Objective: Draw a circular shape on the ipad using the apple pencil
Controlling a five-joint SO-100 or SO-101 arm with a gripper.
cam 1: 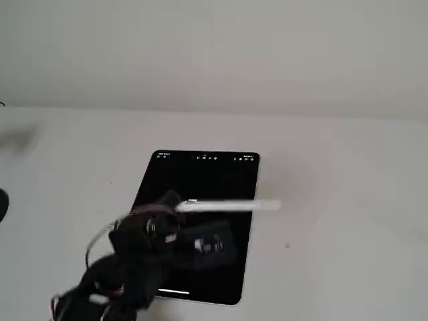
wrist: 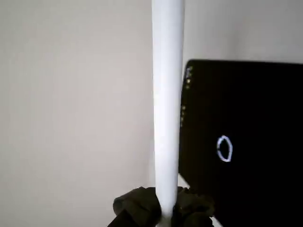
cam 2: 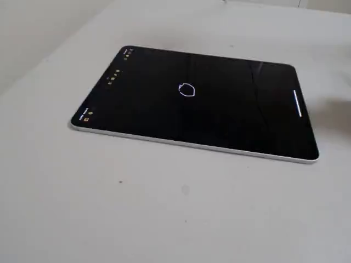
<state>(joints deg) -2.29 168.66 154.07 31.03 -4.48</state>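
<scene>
The ipad [cam 1: 200,175] lies flat on the white table, its toolbar icons along the far short side. It also shows in the wrist view [wrist: 255,94] and in a fixed view [cam 2: 236,115]. The circular shape [cam 2: 186,90] is a small white outline near the screen's middle, also seen in the wrist view [wrist: 224,148]. My gripper [cam 1: 175,204] is shut on the apple pencil [cam 1: 231,205] and holds it level above the screen, its free end past the tablet's right edge. In the wrist view the pencil [wrist: 167,104] runs straight up from the gripper [wrist: 164,213], off the tablet's side.
The black arm [cam 1: 127,267] with its wires reaches in from the lower left over the tablet's near corner. A dark object [cam 1: 2,204] sits at the left edge. The white table [cam 1: 334,234] meets a pale wall behind.
</scene>
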